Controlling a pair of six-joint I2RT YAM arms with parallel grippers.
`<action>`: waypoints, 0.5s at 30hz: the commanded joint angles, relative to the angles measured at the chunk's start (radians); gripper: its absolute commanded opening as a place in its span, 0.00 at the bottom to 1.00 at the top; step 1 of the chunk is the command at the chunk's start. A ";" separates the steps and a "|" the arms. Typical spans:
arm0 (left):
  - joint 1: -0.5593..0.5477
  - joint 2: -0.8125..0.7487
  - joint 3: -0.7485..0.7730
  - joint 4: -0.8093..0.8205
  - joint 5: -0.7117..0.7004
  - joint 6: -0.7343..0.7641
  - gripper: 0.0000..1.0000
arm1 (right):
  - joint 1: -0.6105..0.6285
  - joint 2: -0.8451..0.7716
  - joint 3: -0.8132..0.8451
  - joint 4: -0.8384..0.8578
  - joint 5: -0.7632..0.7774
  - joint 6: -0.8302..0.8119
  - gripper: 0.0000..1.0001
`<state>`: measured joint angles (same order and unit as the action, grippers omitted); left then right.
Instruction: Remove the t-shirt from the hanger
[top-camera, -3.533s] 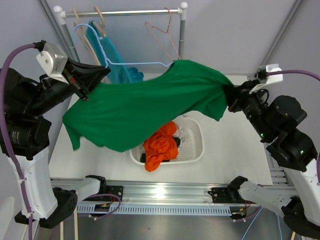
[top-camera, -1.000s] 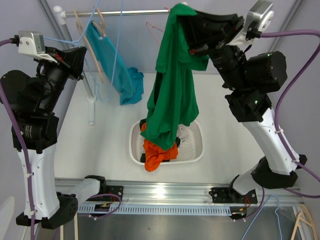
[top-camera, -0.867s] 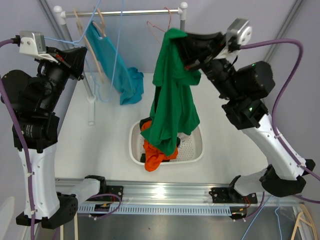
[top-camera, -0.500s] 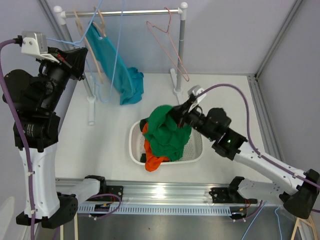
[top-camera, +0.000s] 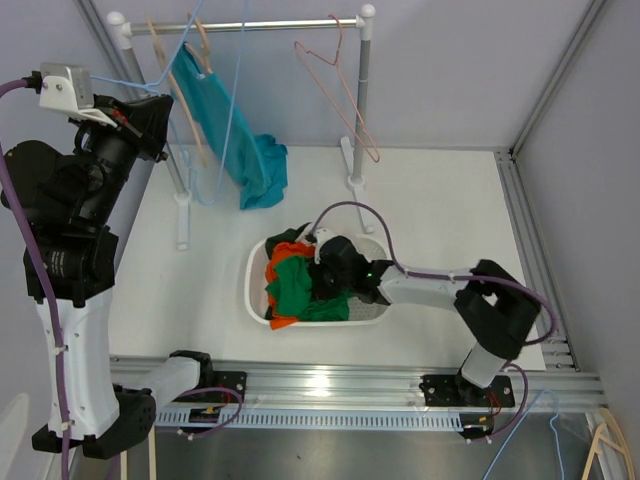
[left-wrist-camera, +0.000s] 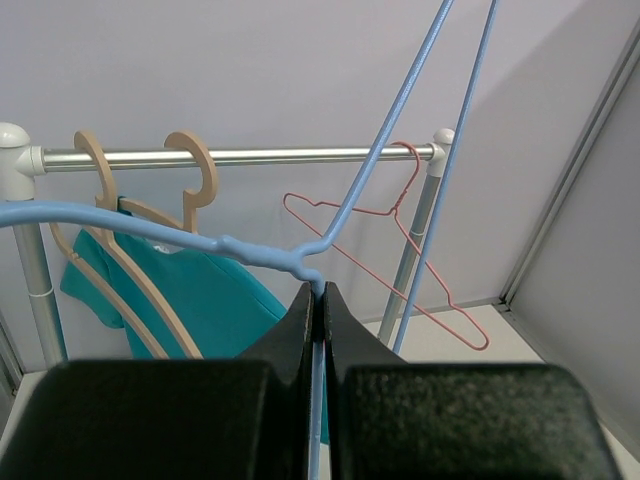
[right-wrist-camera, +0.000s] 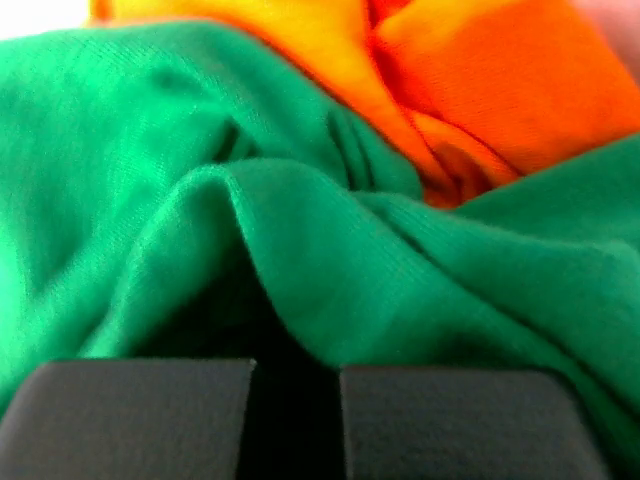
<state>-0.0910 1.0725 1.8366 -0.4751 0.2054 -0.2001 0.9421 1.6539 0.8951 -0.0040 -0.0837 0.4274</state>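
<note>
The green t-shirt (top-camera: 296, 287) lies bunched in the white basket (top-camera: 254, 296) on top of orange cloth (top-camera: 279, 266). My right gripper (top-camera: 333, 266) is down inside the basket against it. In the right wrist view a fold of the green t-shirt (right-wrist-camera: 300, 250) runs into the narrow gap between the jaws of my right gripper (right-wrist-camera: 295, 365), which stand nearly together. My left gripper (top-camera: 160, 128) is raised at the far left, shut on the bare blue wire hanger (top-camera: 232, 100). In the left wrist view my left gripper (left-wrist-camera: 318, 297) clamps the blue hanger (left-wrist-camera: 262, 255) at its neck.
A clothes rack (top-camera: 245, 24) stands at the back with a teal shirt (top-camera: 240, 150) on a wooden hanger (top-camera: 197, 35) and an empty pink wire hanger (top-camera: 340, 90). The rack's right post (top-camera: 362, 110) rises just behind the basket. Grey walls close in both sides.
My right arm swung the green t-shirt off the blue hanger, lifted it high, then lowered it into the basket. The basket has slid slightly left. The left arm moved a little to the left.
</note>
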 joint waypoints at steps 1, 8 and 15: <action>0.008 -0.013 0.033 0.013 0.002 0.018 0.01 | 0.064 0.288 0.005 -0.139 -0.059 0.017 0.00; 0.008 -0.008 0.044 -0.002 -0.003 0.028 0.01 | 0.092 0.210 -0.015 -0.129 0.047 0.060 0.00; 0.008 0.004 0.070 -0.005 0.008 0.024 0.01 | 0.092 0.066 0.112 -0.346 0.165 0.013 0.11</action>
<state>-0.0910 1.0737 1.8668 -0.4892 0.2062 -0.1902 1.0271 1.7267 1.0080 0.0113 -0.0128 0.4786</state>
